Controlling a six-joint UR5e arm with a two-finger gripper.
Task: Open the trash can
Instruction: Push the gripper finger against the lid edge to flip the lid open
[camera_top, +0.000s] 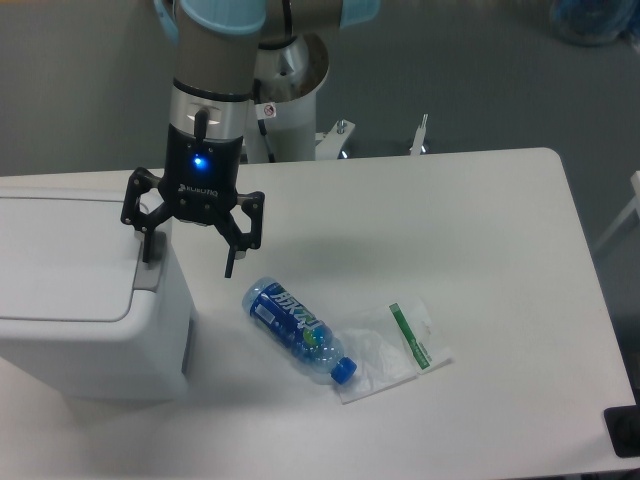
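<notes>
The trash can (85, 300) is a large boxy white bin at the left of the table, with its flat lid (60, 255) down. A grey latch tab (150, 272) sits at the lid's right edge. My gripper (190, 255) hangs over the bin's right edge with its fingers spread wide. The left fingertip (148, 250) is just above the latch tab. The right fingertip (230, 268) hangs past the bin's side, over the table. It holds nothing.
A blue plastic bottle (295, 328) lies on its side on the white table (450, 230), right of the bin. A clear plastic bag (395, 345) with a green strip lies beside the bottle's cap. The robot base (290, 100) stands behind the table.
</notes>
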